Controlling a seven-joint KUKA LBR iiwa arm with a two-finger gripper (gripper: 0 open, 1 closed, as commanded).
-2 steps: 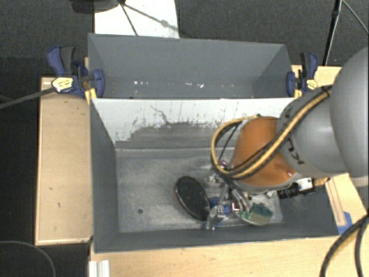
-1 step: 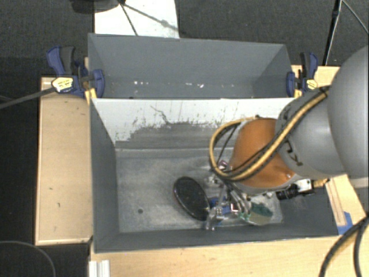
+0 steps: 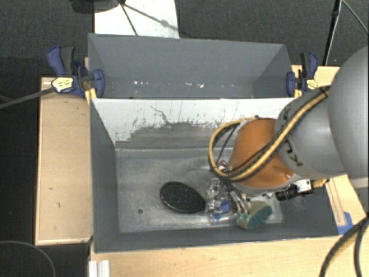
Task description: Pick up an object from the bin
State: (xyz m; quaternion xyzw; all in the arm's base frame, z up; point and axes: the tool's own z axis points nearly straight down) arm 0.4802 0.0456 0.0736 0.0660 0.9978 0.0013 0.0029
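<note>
Hovering low over the floor of the grey bin [image 3: 105,172], front right: end effector [image 3: 222,205], spread or pressed together cannot be told. Just left of it, flat on the floor: one black oval disc [image 3: 181,197]. Just right, near the front wall: one dark green item [image 3: 258,215] in clear wrapping. Contact with either: cannot tell. Above: orange wrist cover [image 3: 253,149].

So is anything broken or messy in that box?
Nothing looks broken or spilled. The only odd bit is the bin's pale back wall, which is streaked with grey scratches and scuffs. The black oval disc lies flat on the floor, just left of the gripper.
</note>
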